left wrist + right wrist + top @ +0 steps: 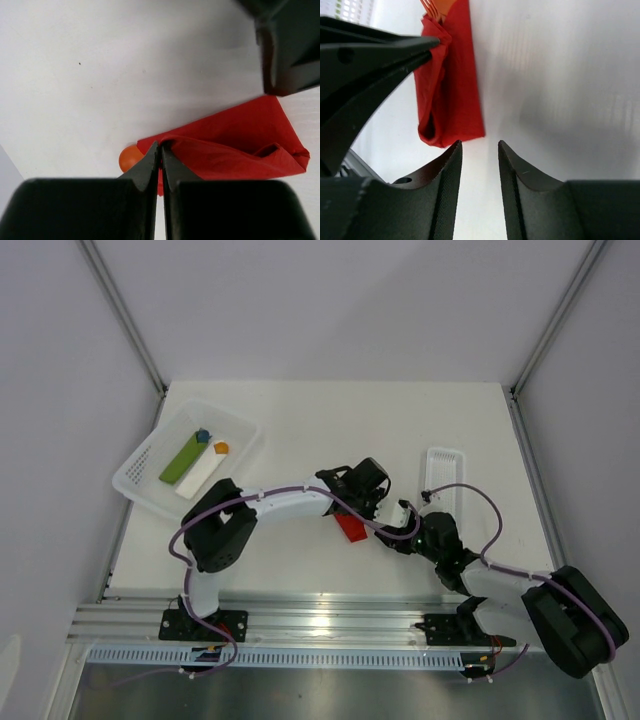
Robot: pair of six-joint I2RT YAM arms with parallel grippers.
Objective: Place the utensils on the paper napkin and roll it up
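Note:
The paper napkin [350, 528] lies mid-table as a loosely folded red roll [235, 147]. My left gripper [160, 144] is shut on its raised fold at one end, where a round orange utensil end [130, 158] sticks out. In the right wrist view, orange fork tines [433, 6] poke out of the far end of the napkin [452, 90]. My right gripper [480, 143] stands open just short of the napkin's near end, with only table between its fingers. From above, the left gripper [348, 508] and the right gripper [385, 528] meet at the napkin.
A white basket [140, 480] at the back left holds a green bar [183, 462], a white bar and small blue and orange blocks. A white slotted tray [443, 466] lies at the back right. Both arms crowd the table's middle.

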